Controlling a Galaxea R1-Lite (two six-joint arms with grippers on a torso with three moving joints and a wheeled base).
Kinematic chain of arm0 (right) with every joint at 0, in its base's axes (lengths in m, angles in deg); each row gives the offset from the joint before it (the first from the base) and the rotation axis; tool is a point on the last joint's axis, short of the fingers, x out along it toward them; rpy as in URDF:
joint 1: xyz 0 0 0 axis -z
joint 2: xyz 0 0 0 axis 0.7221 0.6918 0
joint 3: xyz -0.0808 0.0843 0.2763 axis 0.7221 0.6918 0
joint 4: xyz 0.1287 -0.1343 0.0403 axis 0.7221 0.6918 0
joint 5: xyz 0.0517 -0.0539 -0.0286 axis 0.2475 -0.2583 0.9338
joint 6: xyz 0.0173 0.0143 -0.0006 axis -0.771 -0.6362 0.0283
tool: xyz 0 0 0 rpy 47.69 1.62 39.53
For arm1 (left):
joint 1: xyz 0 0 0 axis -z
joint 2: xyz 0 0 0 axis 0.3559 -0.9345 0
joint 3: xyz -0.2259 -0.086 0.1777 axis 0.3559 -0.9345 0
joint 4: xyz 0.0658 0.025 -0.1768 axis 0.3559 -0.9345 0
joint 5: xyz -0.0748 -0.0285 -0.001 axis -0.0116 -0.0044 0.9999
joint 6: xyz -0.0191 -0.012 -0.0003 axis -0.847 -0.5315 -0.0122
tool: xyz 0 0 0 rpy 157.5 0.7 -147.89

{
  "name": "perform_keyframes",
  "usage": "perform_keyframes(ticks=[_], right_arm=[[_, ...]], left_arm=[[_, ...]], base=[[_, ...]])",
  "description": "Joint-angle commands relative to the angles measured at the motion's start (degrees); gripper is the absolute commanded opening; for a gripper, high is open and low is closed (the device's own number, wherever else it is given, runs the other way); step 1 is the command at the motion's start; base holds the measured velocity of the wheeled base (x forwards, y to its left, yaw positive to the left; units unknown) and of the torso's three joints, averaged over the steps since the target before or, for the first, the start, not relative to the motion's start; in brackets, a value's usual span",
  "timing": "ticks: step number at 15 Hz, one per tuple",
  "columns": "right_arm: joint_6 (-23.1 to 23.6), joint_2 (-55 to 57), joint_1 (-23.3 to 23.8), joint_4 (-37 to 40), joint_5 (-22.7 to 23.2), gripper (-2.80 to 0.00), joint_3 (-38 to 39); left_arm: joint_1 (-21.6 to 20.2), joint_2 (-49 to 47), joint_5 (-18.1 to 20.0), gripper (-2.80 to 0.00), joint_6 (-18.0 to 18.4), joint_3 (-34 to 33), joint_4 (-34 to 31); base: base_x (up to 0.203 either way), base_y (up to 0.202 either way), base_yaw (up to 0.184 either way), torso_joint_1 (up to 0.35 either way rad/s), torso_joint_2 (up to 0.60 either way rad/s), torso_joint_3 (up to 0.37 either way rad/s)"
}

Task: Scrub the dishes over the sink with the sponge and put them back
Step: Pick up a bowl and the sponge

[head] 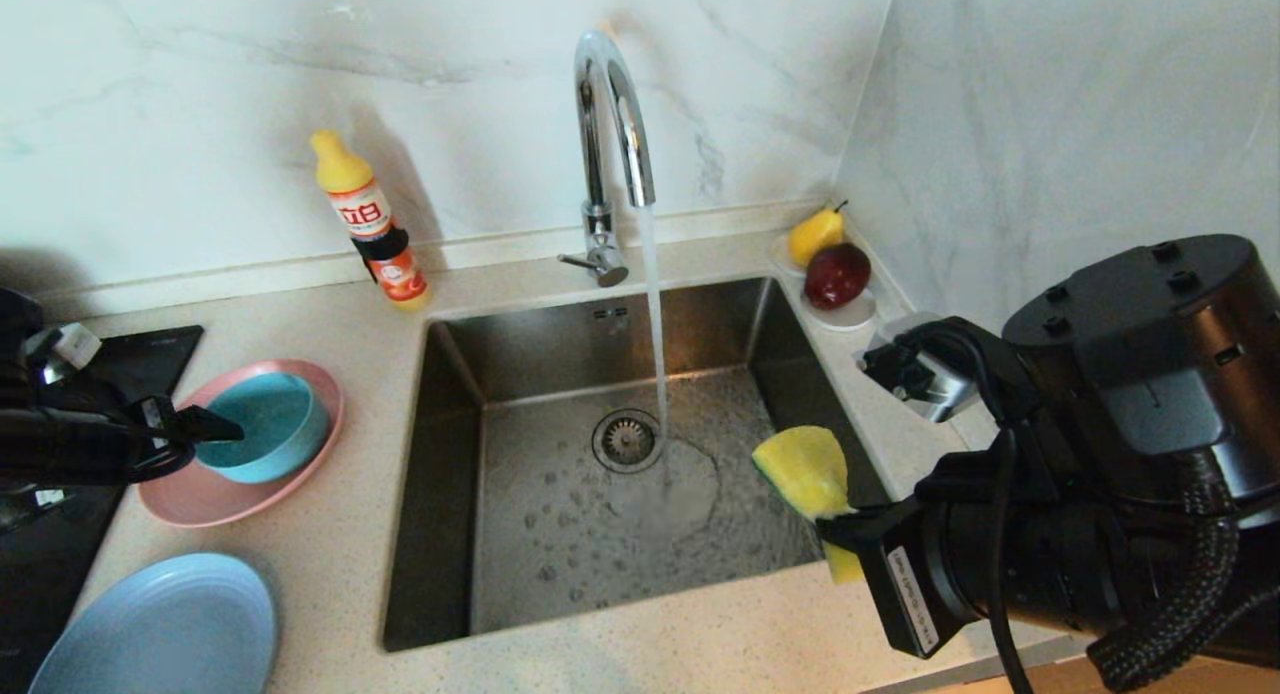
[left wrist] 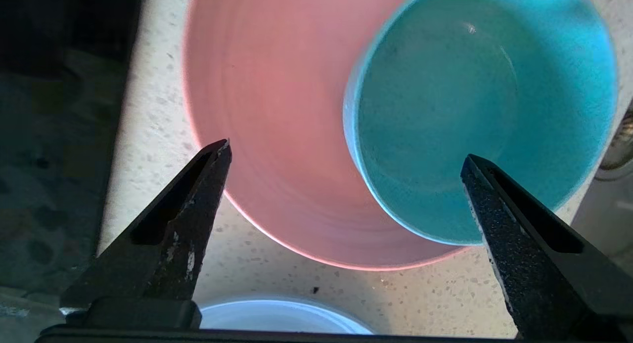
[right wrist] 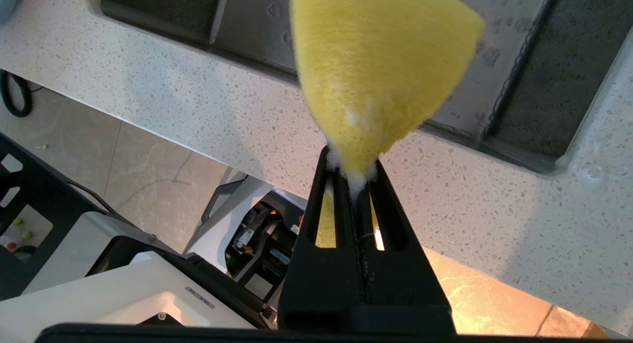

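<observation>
The teal bowl (head: 265, 424) (left wrist: 474, 101) stands in the pink plate (head: 200, 494) (left wrist: 267, 110) on the counter left of the sink (head: 430, 474). A light-blue plate (head: 160, 629) (left wrist: 277, 318) lies nearer the front edge. My left gripper (head: 205, 442) (left wrist: 346, 151) hovers open above the plate's near rim, beside the bowl, holding nothing. At the sink's right side my right gripper (head: 840, 529) (right wrist: 352, 160) is shut on the tail of the yellow sponge (head: 805, 469) (right wrist: 381, 61), which sticks out over the basin. Water runs from the chrome tap (head: 610, 104).
A dish-soap bottle (head: 370, 224) stands by the back wall left of the tap. A pear (head: 815, 234) and a red apple (head: 838, 274) sit on a white saucer (head: 850, 314) in the right corner. A black cooktop (head: 150, 349) lies at the far left.
</observation>
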Motion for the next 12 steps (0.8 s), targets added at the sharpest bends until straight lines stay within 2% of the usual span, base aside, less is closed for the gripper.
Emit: perform_keyframes(ticks=[1, 12], right_arm=[[-0.11, -0.01, -0.01, 0.2, -0.05, -2.8, -0.02], [0.07, -0.19, 0.77, 0.37, -0.05, -2.8, -0.03]], left_arm=[[0.12, -0.71, 0.07, 0.0, -0.12, -0.26, -0.01], [1.85, -4.23, -1.69, 0.0, -1.15, -0.26, 3.95]], base=[[0.0, 0.0, 0.0, 0.0, 0.0, 0.0], [0.0, 0.0, 0.0, 0.0, 0.0, 0.0]])
